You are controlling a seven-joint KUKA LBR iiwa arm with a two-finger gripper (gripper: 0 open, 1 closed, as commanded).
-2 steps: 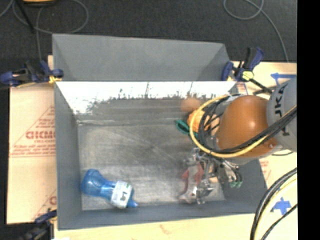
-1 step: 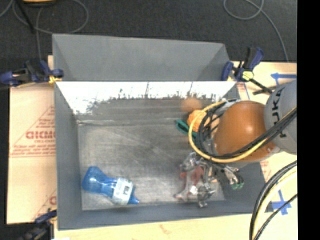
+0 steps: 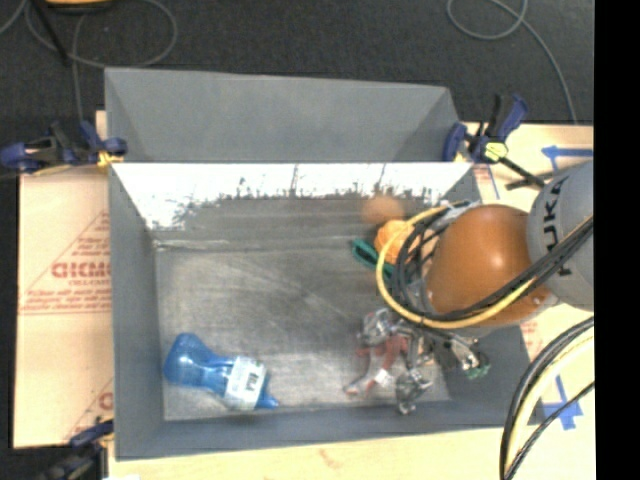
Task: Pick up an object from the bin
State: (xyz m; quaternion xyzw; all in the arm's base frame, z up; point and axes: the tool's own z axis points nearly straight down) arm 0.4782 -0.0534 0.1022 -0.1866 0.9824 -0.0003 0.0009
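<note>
The gripper (image 3: 408, 366) sits low in the grey metal bin (image 3: 135, 308), well right of the blue plastic bottle with a white label (image 3: 215, 371). Its open or closed state cannot be determined. A small reddish item (image 3: 372, 376) of unclear kind lies right of the bottle, against the gripper. It is probably light and rigid; grasp across its narrowest part.

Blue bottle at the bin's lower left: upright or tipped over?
Tipped over. The blue bottle lies lengthwise on the bin floor, blue body left, white-labelled end right.
</note>
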